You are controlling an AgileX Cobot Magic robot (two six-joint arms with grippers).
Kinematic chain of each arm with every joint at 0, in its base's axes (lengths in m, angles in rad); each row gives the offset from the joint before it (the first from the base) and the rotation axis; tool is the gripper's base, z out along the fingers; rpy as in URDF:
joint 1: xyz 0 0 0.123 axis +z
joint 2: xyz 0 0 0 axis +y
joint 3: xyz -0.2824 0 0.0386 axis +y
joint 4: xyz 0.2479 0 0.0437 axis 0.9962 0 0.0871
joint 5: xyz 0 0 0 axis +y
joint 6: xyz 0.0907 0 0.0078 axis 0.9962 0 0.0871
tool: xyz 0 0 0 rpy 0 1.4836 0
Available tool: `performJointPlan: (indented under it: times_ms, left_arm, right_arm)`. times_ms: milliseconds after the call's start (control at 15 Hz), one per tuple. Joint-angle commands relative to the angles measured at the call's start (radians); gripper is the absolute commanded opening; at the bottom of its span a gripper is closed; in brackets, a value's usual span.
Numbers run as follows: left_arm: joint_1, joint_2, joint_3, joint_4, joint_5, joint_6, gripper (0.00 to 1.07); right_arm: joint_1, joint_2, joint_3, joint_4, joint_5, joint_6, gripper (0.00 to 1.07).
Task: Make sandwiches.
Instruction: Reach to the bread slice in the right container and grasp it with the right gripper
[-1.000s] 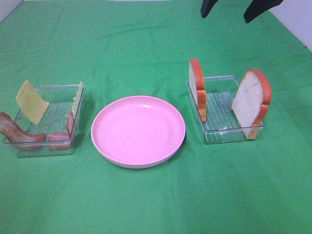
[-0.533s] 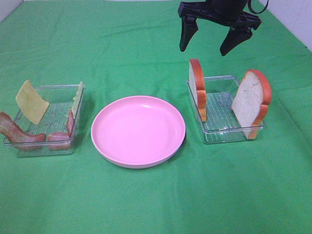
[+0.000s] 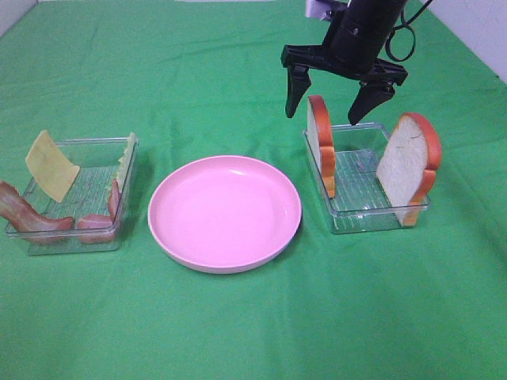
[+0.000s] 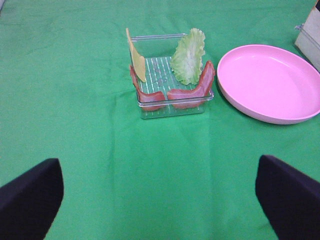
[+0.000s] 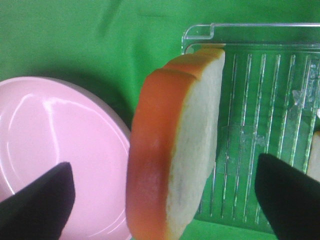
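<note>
No sandwiches are in view, only loose parts. Two bread slices stand on edge in a clear tray (image 3: 366,215): the left slice (image 3: 320,144) (image 5: 172,145) and the right slice (image 3: 409,165). My right gripper (image 3: 323,119) (image 5: 165,205) hangs open just above the left slice, one finger on each side, not touching it. A second clear tray (image 3: 70,237) (image 4: 172,107) holds cheese (image 3: 49,166) (image 4: 136,59), lettuce (image 3: 125,157) (image 4: 189,50) and bacon strips (image 3: 22,212) (image 4: 196,91). My left gripper (image 4: 160,200) is open and empty over bare cloth, well short of that tray.
A round pink plate (image 3: 225,212) (image 4: 267,82) (image 5: 55,135) sits between the two trays with nothing on it. Green cloth covers the whole table. A white wall edge shows at the far right corner.
My right gripper has come down from the top edge of the view to just over the left bread slice, staying open. Nothing else has moved.
</note>
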Motion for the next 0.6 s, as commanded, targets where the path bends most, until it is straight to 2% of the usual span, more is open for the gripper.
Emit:
performJointPlan:
  times_ms: [67,600]
  left_arm:
    - [-0.005,-0.017,0.004,-0.005,-0.012,-0.002,0.98]
    - [-0.005,-0.017,0.004,-0.004,-0.012,-0.002,0.98]
  right_arm:
    - [0.0,0.014,-0.003,-0.001,0.005,0.007,0.93]
    - [0.0,0.071,-0.002,-0.002,-0.007,0.006,0.89]
